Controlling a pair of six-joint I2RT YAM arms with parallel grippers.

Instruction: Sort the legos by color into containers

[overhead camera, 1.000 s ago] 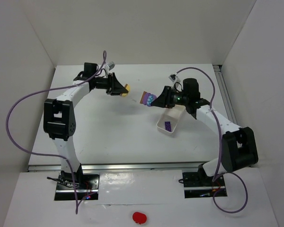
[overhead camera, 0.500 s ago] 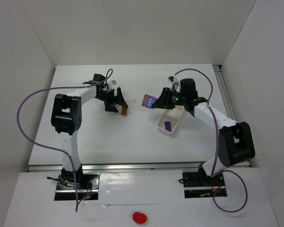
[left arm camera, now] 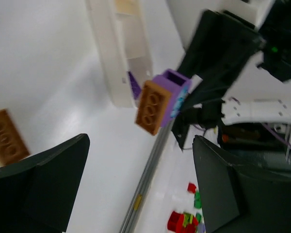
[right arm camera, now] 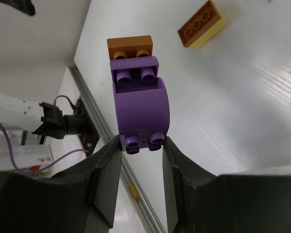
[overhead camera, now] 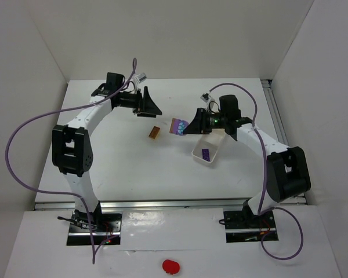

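My right gripper is shut on a rounded purple lego and holds it above the table. An orange lego is stuck on the purple one's far end. A loose orange-and-yellow lego lies on the table between the arms. My left gripper is open and empty, up and left of that brick. A white container right of centre holds a small purple lego.
A metal rail runs along the table's near edge. White walls close in the back and both sides. A red object lies on the shelf below the arm bases, and red and green pieces show past the rail in the left wrist view.
My left gripper opened and let go of the orange-and-yellow lego, which now lies on the table. It then drew back up. My right gripper barely moved, still gripping.
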